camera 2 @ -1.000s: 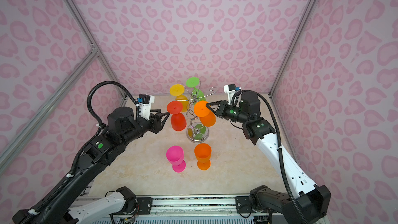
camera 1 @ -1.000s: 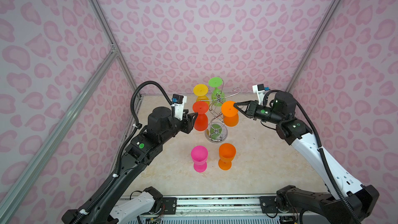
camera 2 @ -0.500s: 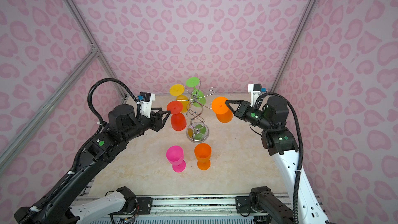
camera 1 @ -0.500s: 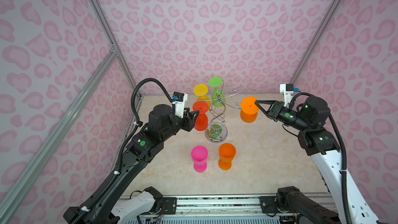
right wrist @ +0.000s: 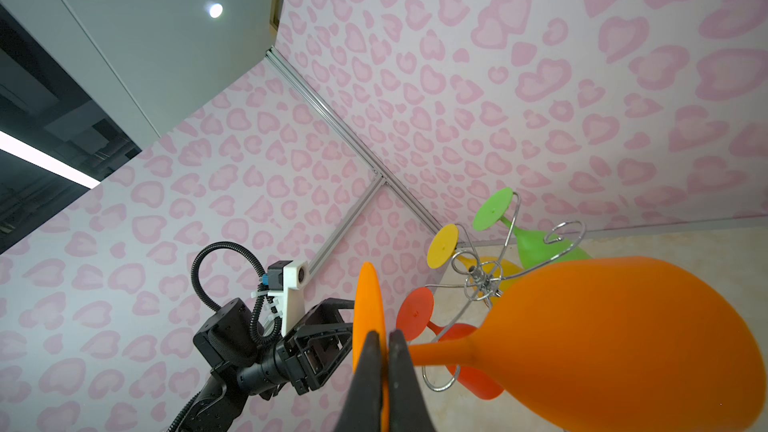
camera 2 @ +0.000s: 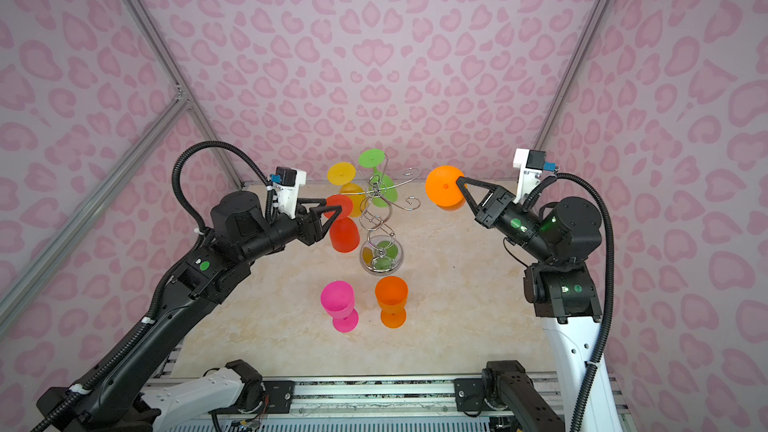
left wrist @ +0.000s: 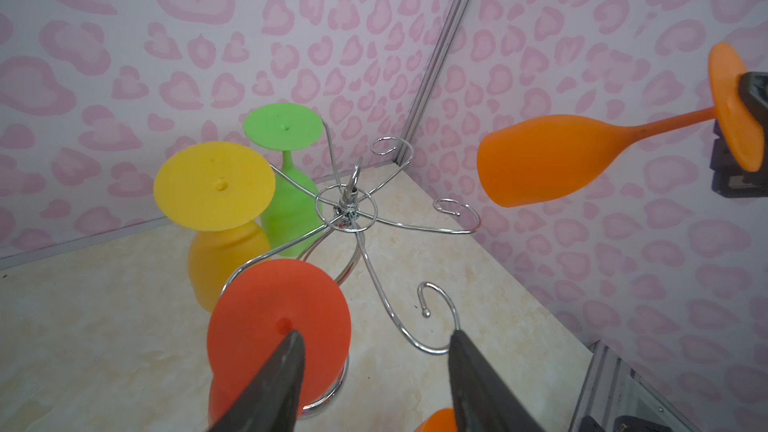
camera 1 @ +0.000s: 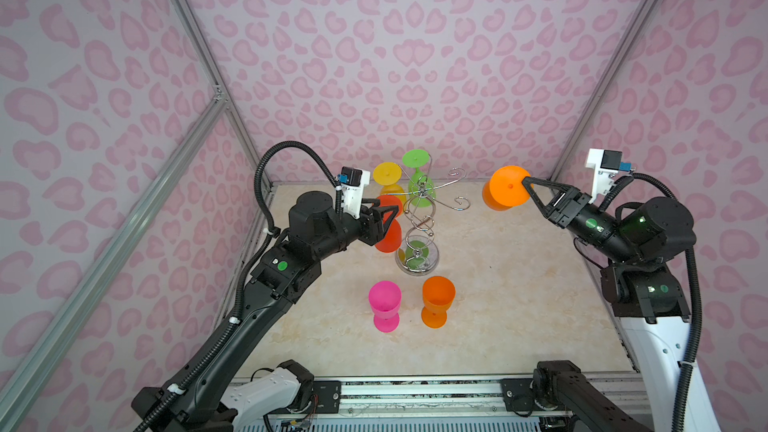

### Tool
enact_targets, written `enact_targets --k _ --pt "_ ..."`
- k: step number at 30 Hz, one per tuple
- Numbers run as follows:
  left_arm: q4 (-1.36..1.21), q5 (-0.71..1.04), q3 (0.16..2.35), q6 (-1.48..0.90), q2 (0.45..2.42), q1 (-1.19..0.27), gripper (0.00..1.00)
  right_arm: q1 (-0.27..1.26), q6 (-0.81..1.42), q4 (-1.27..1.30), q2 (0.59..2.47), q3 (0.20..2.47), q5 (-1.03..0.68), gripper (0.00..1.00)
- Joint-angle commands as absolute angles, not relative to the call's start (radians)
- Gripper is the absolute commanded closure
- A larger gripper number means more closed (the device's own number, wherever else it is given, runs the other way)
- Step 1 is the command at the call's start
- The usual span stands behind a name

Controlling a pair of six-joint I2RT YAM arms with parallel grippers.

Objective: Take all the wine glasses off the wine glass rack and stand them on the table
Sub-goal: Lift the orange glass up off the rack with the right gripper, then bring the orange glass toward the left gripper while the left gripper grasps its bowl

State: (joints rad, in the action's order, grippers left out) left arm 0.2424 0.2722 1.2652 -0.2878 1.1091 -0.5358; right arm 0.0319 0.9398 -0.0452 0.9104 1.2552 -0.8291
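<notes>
The chrome wine glass rack (camera 1: pixel 419 218) (camera 2: pixel 376 218) stands at the back middle of the table. An orange wine glass (camera 1: pixel 505 191) (camera 2: pixel 442 191) (left wrist: pixel 548 160) hangs in the air to the right of the rack, lying sideways. My right gripper (camera 1: pixel 527 182) (right wrist: pixel 384 336) is shut on the rim of its foot. Red (camera 1: pixel 388 238) (left wrist: pixel 278 317), yellow (camera 1: pixel 386 174) and green (camera 1: pixel 415 158) glasses hang upside down from the rack. My left gripper (camera 1: pixel 388 216) (left wrist: pixel 376 332) is open at the red glass's foot, one finger over the disc, the other beside an empty hook.
A pink glass (camera 1: pixel 384 305) and another orange glass (camera 1: pixel 436 301) stand upright on the table in front of the rack. Pink patterned walls with metal posts close in the left, back and right sides. Three rack hooks (left wrist: pixel 440 317) carry nothing.
My right gripper has carried the orange glass off the rack and away to the right. The left gripper has edged toward the red glass's foot and opened a little wider.
</notes>
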Motion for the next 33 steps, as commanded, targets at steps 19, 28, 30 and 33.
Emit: enact_targets --k 19,28,30,33 --pt "-0.483 0.923 1.232 -0.618 1.328 -0.362 0.30 0.288 1.514 1.086 1.205 1.161 -0.772 1.00" --pt "-0.636 0.894 1.176 -0.638 1.346 -0.332 0.28 0.337 1.669 1.298 1.304 1.128 -0.741 1.00" --pt "-0.671 0.894 1.172 -0.658 1.357 -0.330 0.28 0.343 1.698 1.328 1.325 1.132 -0.743 1.00" --pt "-0.725 0.897 1.169 -0.685 1.371 -0.329 0.27 0.358 1.716 1.340 1.346 1.125 -0.743 1.00"
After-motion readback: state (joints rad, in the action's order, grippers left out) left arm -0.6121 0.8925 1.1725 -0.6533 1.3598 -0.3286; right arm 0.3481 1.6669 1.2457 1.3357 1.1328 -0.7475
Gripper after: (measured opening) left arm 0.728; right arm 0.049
